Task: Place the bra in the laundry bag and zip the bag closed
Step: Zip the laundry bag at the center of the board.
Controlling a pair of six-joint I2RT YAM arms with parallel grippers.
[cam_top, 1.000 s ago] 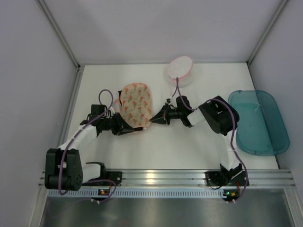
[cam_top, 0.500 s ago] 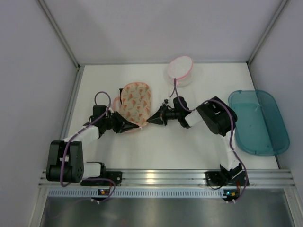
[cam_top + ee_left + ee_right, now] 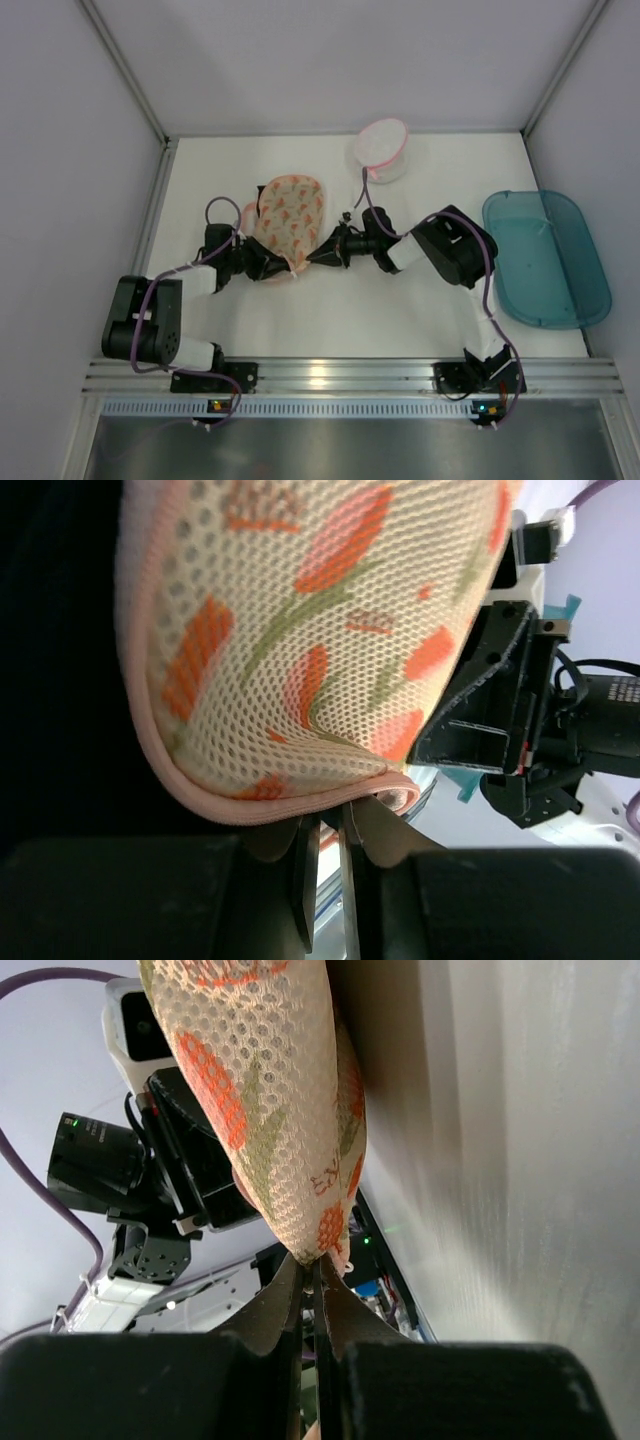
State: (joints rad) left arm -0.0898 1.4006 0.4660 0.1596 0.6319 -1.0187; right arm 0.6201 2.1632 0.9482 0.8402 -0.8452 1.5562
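Far left: left gripper [image 3: 283,268], fingers [image 3: 385,835] pinched together on the pink zip trim of the laundry bag [image 3: 290,212], only a sliver of gap between the pads in the left wrist view. Directly above those jaws: the bag's bulging mesh face [image 3: 300,630], cream with orange and pink tulip shapes on green stems, a rounded pink-piped rim curving down into the grip. To the left of the mesh in that view, just darkness; impossible to tell what.

Between the two sets of jaws: the bag's near end, drawn to a narrow tip, the rest fanning away from both grippers as a tall oval lying on the white table [image 3: 400,300].

Just right of that tip: right gripper [image 3: 316,257], likewise clamped on the bag's edge. In the right wrist view, pads [image 3: 265,1310] squeezed on the lowest fold of the mesh [image 3: 270,1110], the bag widening upward from the jaws as a folded, patterned cone, with the left gripper [image 3: 190,1180] close behind it.

Beyond the right jaws, further back: a small white pouch [image 3: 381,148] with a pink rim. Far right, well apart from both jaws: a teal tub [image 3: 545,258].

Against a second ago: both grippers nearer each other, the right one slid left, the left arm's elbow moved back from the front rail; bag more upright and pinched narrower at its near end. Pouch and tub unmoved.
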